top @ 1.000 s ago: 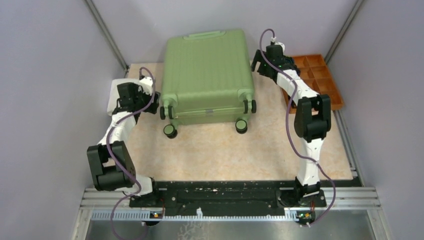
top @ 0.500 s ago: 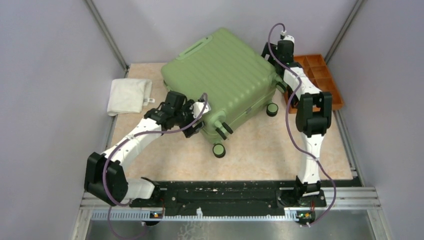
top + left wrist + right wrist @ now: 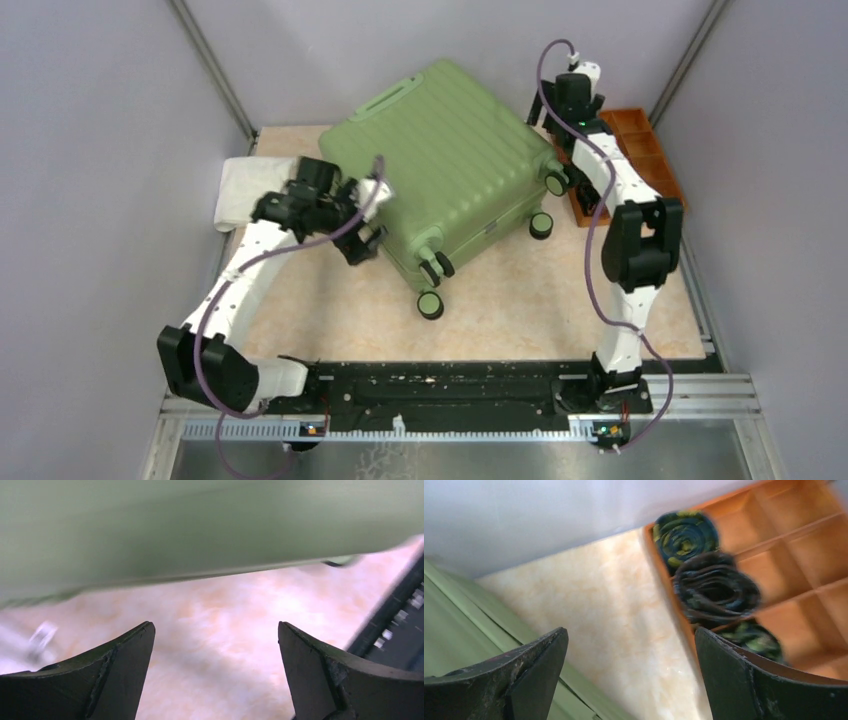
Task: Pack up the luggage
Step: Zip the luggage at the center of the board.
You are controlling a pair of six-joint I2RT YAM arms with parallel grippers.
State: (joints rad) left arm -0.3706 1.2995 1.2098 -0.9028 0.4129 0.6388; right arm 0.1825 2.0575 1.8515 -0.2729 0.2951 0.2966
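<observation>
The luggage (image 3: pixel 445 160), a light-green ribbed suitcase, lies closed and turned at an angle at the back of the table, its wheels toward the near right. My left gripper (image 3: pixel 362 245) is open and empty beside its near-left side. In the left wrist view the shell (image 3: pixel 200 525) fills the top, above the open gripper (image 3: pixel 215 625). My right gripper (image 3: pixel 565 125) is open and empty at the suitcase's far-right corner. The right wrist view shows the gripper (image 3: pixel 630 630) over bare table, with the suitcase edge (image 3: pixel 464 625) to its left.
An orange compartment tray (image 3: pixel 650 165) stands at the back right; the right wrist view shows the tray (image 3: pixel 794 545) holding dark rolled cloths (image 3: pixel 716 587). A folded white towel (image 3: pixel 240 190) lies at the back left. Grey walls close in three sides.
The suitcase has swung counter-clockwise from square to angled. My left arm has moved to the right and toward the near side. My right arm has moved a little farther back.
</observation>
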